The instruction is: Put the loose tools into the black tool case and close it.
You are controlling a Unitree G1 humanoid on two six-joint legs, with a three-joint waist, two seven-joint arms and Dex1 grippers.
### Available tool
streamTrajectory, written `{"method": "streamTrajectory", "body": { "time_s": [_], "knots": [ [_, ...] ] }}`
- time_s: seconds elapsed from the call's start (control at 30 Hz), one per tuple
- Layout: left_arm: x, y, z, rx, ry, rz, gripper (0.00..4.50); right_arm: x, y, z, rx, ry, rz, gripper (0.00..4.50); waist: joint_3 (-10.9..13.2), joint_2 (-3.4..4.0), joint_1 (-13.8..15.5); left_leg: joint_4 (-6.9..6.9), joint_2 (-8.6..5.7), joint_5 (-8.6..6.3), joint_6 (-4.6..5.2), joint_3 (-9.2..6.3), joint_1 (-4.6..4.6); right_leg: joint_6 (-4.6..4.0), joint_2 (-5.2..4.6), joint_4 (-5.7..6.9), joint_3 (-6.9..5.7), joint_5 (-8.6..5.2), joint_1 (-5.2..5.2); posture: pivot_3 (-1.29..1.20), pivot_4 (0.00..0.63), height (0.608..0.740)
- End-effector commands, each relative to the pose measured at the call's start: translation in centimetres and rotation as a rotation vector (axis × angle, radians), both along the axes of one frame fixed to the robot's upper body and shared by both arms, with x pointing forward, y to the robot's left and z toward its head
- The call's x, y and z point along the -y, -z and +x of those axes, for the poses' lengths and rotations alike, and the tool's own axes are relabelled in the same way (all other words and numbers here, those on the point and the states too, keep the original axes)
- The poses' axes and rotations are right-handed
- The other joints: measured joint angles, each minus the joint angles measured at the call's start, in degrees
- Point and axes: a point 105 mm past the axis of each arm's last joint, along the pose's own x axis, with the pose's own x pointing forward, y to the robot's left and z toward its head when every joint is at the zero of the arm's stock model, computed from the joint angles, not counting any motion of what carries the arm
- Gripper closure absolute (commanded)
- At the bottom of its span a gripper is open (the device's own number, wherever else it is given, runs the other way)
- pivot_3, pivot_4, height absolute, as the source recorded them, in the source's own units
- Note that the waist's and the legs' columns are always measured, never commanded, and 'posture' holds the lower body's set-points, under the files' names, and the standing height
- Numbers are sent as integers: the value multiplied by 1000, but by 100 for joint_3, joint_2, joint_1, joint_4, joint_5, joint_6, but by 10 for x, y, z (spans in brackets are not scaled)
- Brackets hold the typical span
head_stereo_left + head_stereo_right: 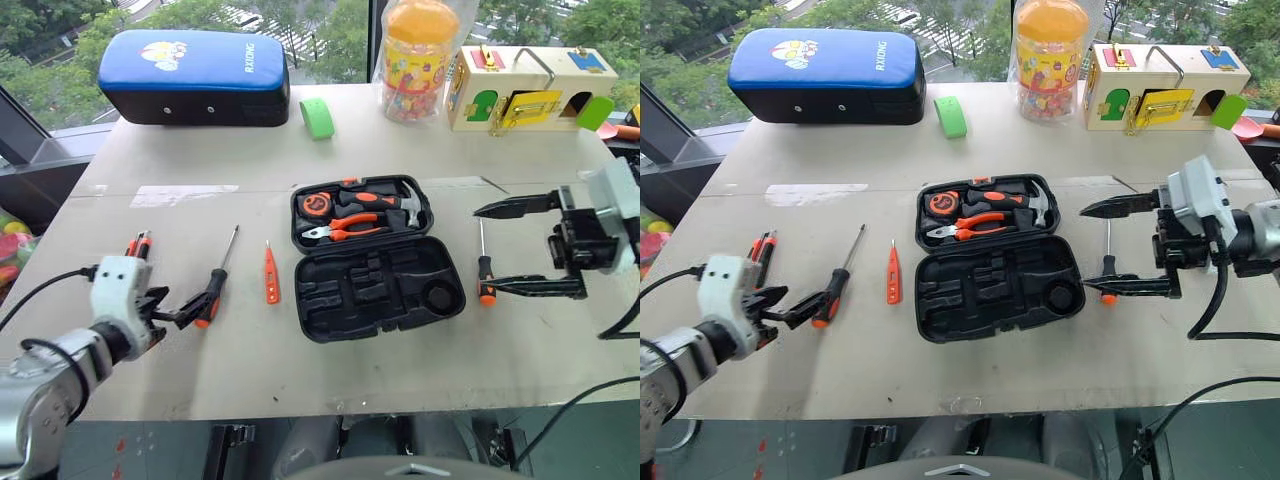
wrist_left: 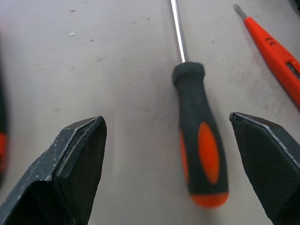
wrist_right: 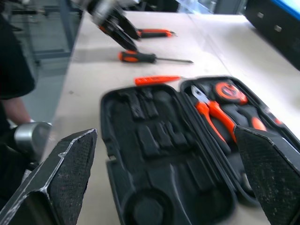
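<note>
A: While the black tool case (image 1: 378, 270) lies open in the middle of the table (image 1: 250, 370), where are the loose tools?

B: All outside it. One screwdriver (image 1: 218, 277) lies left of the case, its handle toward the table's near edge. The slim tester screwdriver (image 1: 270, 273) lies between it and the case. The utility knife (image 1: 138, 244) is farther left, near the table's left edge. The second screwdriver (image 1: 484, 268) lies just right of the case.

A: And the case itself?

B: The far half holds pliers (image 1: 343, 228), a tape measure (image 1: 317, 204) and a hammer (image 1: 392, 199); the near half's recesses are empty.

A: The left hand (image 1: 176, 312)?

B: Its fingers stand wide apart holding nothing yet. In the left wrist view the first screwdriver's handle lies between the two fingertips, untouched.

A: The right hand (image 1: 530, 246)?

B: Spread wide too, empty, fingers pointing left toward the case, held above the table beside the second screwdriver.

A: Anything else?

B: A blue-topped padded case (image 1: 195, 77), a green tape roll (image 1: 317, 117), a jar (image 1: 417, 60) and a wooden box (image 1: 528, 88) along the far side.
</note>
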Motion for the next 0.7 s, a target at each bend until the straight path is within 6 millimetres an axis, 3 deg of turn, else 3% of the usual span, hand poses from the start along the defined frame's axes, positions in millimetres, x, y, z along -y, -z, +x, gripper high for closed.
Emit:
{"method": "streamTrajectory", "body": {
  "time_s": [0.03,0.1,0.17,0.23,0.3,0.4,0.47,0.53,0.6,0.7],
  "knots": [
    [5,2,7,-19,1,27,0,-12,-6,-7,31,-44,19,50,0,0,-1,0,0,0,0,0,0,0,0,0,1,0,0,0,150,735],
    [10,9,10,-49,9,20,0,-16,-4,-7,32,-52,23,50,0,-1,-1,0,-1,0,0,0,0,0,0,1,0,0,0,0,150,735],
    [13,18,11,-80,22,17,522,-18,-3,-8,32,-57,27,0,0,-2,-4,0,-1,0,-1,1,1,0,0,1,1,0,0,0,150,735],
    [17,25,12,-110,35,9,1244,-20,-2,-8,32,-60,31,0,-2,1,-2,0,-1,0,-1,1,1,0,0,1,2,0,-1,0,150,735],
    [17,31,13,-123,31,8,2240,-21,-2,-9,32,-61,31,0,-2,1,8,0,-1,1,-2,1,2,0,0,2,2,0,-1,0,150,735],
    [7,31,19,-108,4,22,3461,-21,-1,-9,34,-58,32,0,-4,5,36,2,-5,1,-1,0,5,0,-4,2,0,0,0,0,150,735],
    [6,15,26,-53,43,19,3455,-20,-2,-9,32,-50,33,0,-4,5,43,2,-6,2,-2,-1,6,1,-4,6,-1,1,0,0,150,735],
    [13,-16,38,55,161,38,3455,-18,0,-9,22,-37,30,0,0,-1,48,3,-5,5,-8,-8,6,1,-4,10,-8,1,0,0,150,735],
    [29,-48,47,178,333,91,3455,-15,3,-9,10,-21,19,0,5,-11,50,5,-5,8,-13,-22,-1,-1,-3,11,-24,2,-1,0,150,735],
    [57,-80,55,260,581,140,3455,-10,7,-8,-5,15,11,0,11,-20,63,10,-6,8,-13,-29,-14,-1,-6,2,-34,2,-2,0,150,735]
  ]
}}
